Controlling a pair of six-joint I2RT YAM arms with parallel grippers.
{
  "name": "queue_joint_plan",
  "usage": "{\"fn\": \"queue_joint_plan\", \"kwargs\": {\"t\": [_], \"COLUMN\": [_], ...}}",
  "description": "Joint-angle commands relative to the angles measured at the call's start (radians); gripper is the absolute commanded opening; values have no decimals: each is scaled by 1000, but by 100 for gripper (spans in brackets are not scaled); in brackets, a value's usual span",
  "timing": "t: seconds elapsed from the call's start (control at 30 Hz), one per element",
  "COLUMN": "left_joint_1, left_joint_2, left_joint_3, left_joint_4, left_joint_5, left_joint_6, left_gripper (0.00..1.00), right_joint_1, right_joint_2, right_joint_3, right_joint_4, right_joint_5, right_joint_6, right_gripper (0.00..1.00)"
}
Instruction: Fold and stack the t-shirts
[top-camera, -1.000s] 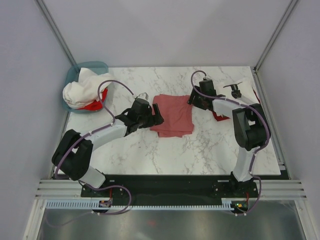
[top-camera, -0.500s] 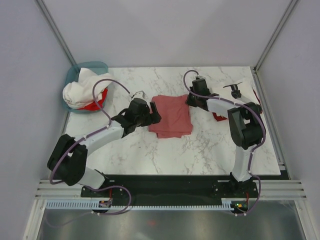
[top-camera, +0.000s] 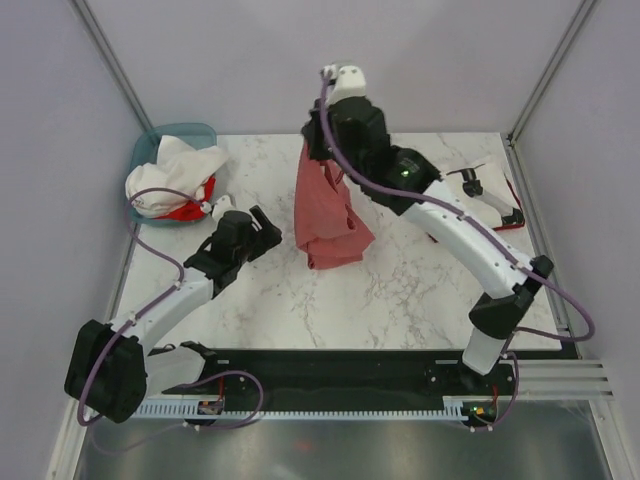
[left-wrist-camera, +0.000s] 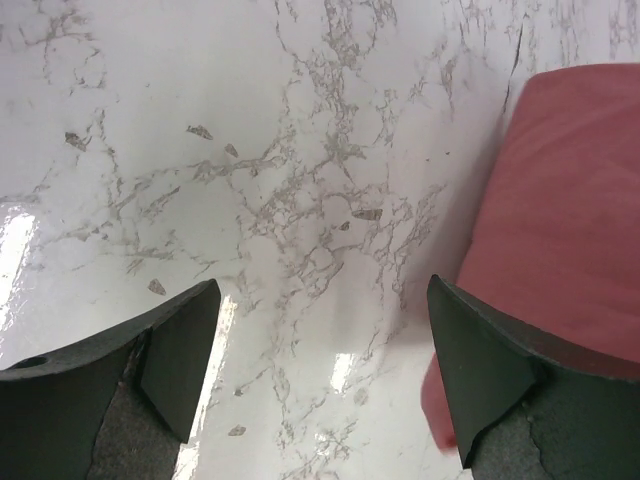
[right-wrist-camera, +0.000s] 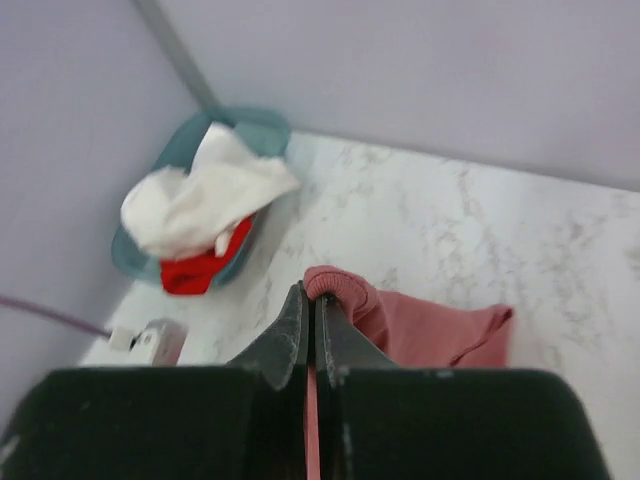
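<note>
The dusty salmon-red t-shirt (top-camera: 325, 210) hangs from my right gripper (top-camera: 315, 152), which is raised high above the table and shut on a rolled edge of the cloth (right-wrist-camera: 335, 287). The shirt's lower end still rests bunched on the marble (top-camera: 338, 250). In the right wrist view the right gripper (right-wrist-camera: 312, 300) has its jaws pressed together on that fabric (right-wrist-camera: 420, 325). My left gripper (top-camera: 262, 228) stands open and low over the table, just left of the hanging shirt. Its fingers (left-wrist-camera: 180, 350) hold nothing, and the salmon shirt (left-wrist-camera: 570, 220) lies beside the right finger.
A teal basket (top-camera: 150, 150) at the back left corner holds a white t-shirt (top-camera: 170, 175) over a bright red one (top-camera: 190, 208); both (right-wrist-camera: 205, 195) show in the right wrist view. A dark red cloth (top-camera: 512, 212) and a black fixture (top-camera: 468, 180) sit at the right edge.
My right gripper shut on the salmon t-shirt's far edge and lifted it high, so the shirt now hangs. The left arm drew back to the left, away from the shirt.
</note>
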Motion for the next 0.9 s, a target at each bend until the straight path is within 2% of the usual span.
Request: {"fn": "queue_joint_plan", "kwargs": {"t": [0.0,0.1,0.2,0.3,0.43,0.53,0.6,0.7,0.8,0.87], "left_joint_1": [2,4,2,1,2,2,1,-1,-1,-2], "left_joint_2": [-50,-72,-53,-39,-48,-52,-55,-61,-64,-64], "left_joint_3": [-22,-28,-12,-8,-14,-15,-17,-19,-17,-17], "left_joint_4": [32,36,39,38,36,36,36,38,41,50], "left_joint_5": [-74,-77,-51,-51,-69,-77,-81,-77,-69,-54], "left_joint_6": [-74,-64,-44,-39,-36,-33,-33,-31,-24,-10], "left_gripper": [92,92,90,88,88,88,88,88,88,88], "right_joint_1": [-137,-174,-168,-98,74,122,123,117,30,-77], "right_joint_2": [-106,-99,-122,-90,-44,-42,-63,-96,-100,-99], "right_joint_3": [97,175,113,109,125,189,229,270,301,287], "right_joint_4": [-126,-237,-244,-243,-188,-178,-166,-132,-120,-120], "right_joint_5": [261,408,417,318,170,72,58,126,136,99], "right_joint_6": [34,55,41,14,-58,-42,-25,-38,1,56], "right_gripper": [0,0,0,0,0,0,0,0,0,0]}}
